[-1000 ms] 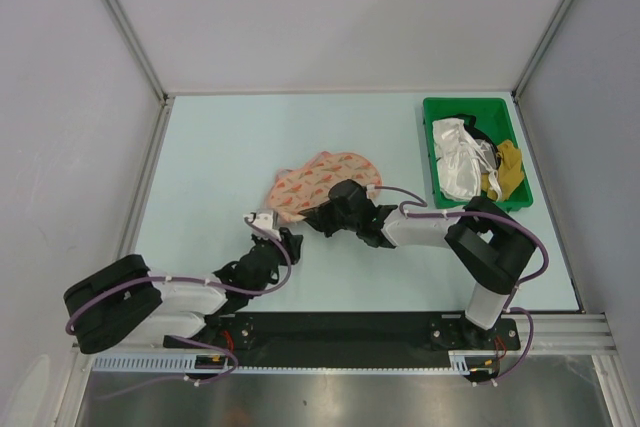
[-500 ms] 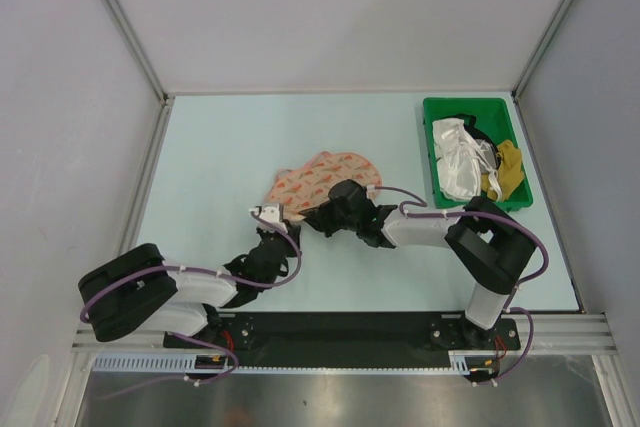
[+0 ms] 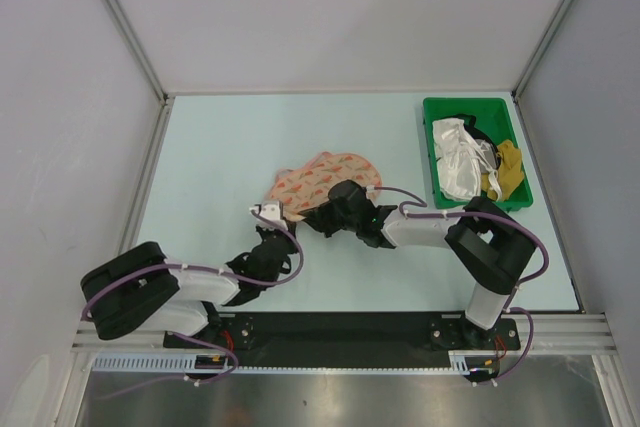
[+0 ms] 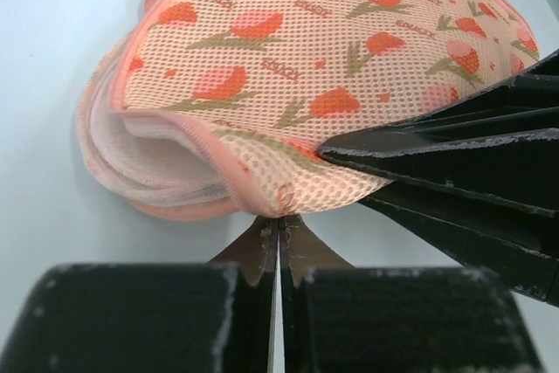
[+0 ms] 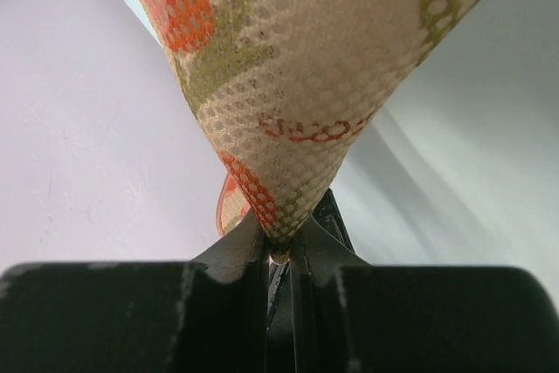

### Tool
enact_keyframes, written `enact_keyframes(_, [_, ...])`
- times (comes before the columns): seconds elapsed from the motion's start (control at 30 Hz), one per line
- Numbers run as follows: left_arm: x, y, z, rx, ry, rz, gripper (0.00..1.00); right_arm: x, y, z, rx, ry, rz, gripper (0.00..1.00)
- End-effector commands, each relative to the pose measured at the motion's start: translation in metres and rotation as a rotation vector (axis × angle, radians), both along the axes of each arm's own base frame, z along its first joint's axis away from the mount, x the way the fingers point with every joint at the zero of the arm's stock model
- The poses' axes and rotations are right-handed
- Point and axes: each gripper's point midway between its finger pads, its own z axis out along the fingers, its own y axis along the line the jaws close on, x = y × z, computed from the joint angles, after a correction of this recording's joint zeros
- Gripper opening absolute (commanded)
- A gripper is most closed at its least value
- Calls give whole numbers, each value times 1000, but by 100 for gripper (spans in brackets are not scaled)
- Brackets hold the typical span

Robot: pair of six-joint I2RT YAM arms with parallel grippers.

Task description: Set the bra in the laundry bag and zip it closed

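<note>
Since a second ago our left gripper (image 4: 279, 223) has closed, jaws pressed together at the laundry bag's (image 4: 288, 85) near rim; our right gripper (image 5: 279, 249) pinches its mesh.

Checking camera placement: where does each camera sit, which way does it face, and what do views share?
Top external: above and behind the arms, looking down on the table; left arm, right arm, laundry bag, green bin.
Left wrist: low, facing the bag's edge; left gripper shut at the bottom.
Right wrist: close under the bag's cloth, pinched in the right gripper.
Shared: all show the bag; left wrist also sees the right gripper's fingers.
</note>
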Motion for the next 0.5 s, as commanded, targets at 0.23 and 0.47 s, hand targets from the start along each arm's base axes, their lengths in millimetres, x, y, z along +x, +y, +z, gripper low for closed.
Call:
enact_keyframes(0.23, [-9, 40, -4, -64, -16, 53, 0, 8, -14, 23, 32, -46, -41, 0])
enact_keyframes(0.47, [-18, 9, 24, -144, -79, -161, 13, 7, -15, 23, 44, -42, -44, 0])
